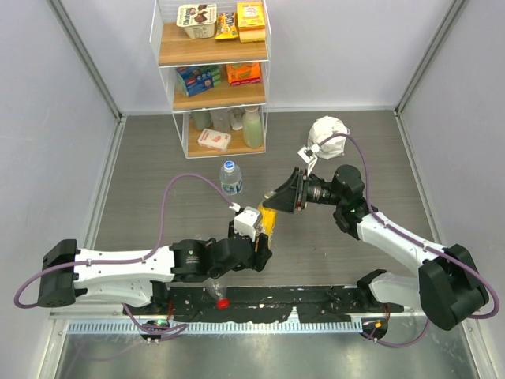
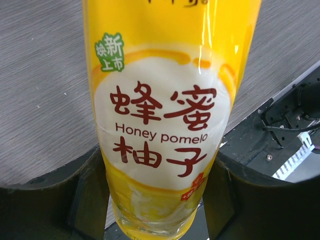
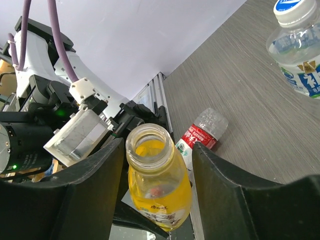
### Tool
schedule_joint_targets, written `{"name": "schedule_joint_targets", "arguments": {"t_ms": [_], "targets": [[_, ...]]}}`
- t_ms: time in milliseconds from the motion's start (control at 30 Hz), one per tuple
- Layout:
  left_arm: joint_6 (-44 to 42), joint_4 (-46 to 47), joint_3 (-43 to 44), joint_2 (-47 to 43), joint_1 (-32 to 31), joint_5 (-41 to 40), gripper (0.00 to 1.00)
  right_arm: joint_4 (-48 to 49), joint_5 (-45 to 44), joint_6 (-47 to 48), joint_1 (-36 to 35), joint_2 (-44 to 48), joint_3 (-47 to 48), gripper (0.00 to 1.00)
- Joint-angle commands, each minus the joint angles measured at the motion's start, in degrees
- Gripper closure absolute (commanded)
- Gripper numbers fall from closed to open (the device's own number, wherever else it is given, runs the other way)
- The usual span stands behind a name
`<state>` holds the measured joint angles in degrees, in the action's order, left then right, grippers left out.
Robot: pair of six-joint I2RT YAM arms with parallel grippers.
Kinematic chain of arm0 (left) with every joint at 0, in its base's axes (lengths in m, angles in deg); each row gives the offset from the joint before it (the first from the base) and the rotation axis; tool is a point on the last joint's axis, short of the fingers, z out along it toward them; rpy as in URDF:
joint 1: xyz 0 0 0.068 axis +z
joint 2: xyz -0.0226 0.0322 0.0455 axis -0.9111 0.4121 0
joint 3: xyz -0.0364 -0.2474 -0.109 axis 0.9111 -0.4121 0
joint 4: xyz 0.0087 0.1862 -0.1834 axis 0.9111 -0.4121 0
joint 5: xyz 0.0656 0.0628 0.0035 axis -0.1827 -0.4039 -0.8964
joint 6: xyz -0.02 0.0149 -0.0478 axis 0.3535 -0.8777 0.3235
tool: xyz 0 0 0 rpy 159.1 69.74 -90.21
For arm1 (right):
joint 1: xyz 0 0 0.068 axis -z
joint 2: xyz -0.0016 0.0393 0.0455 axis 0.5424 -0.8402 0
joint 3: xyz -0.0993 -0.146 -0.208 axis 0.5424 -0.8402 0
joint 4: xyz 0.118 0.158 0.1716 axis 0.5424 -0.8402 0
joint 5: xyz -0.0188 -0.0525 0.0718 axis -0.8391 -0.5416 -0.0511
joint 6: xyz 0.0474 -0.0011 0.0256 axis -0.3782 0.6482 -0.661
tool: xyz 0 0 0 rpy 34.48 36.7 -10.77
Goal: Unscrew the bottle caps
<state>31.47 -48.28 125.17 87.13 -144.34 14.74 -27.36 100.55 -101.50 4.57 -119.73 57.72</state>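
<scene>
The left wrist view's top edge cuts off the yellow bottle (image 2: pixel 165 125).

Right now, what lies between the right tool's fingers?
Inside the right tool stands the yellow bottle, its neck open and uncapped; the right wrist view shows it.

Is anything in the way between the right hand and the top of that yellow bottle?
Nothing visible. The open, capless neck of the yellow plastic bottle sits between the open fingers of the right hand, while the left hand grips its body lower down.
</scene>
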Motion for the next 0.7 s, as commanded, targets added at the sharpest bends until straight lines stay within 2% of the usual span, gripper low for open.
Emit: {"name": "schedule_joint_targets", "arguments": {"t_ms": [0,133,333,433,667], "targets": [[-1.2,4.4,2.5,-0.4,-0.1,-0.3,1.0,-0.2,0.3,0.6,-0.5,0.4,2.5,0.38],[-1.4,3.8,2.6,-0.6,-0.1,-1.0,1.0,-0.3,0.0,0.3,-0.4,0.9,2.2,0.45],[-1.4,3.5,3.6,0.8,-0.1,-0.3,1.0,-0.1,-0.2,-1.7,-0.4,0.9,2.9,0.36],[-1.7,3.6,4.0,1.3,-0.2,-0.1,1.0,1.0,-0.3,-2.4,-0.3,0.9,3.3,0.36],[-2.6,2.7,5.4,1.6,-0.2,0.0,1.0,2.4,-0.7,-4.9,-0.3,1.3,4.4,0.45]]}}
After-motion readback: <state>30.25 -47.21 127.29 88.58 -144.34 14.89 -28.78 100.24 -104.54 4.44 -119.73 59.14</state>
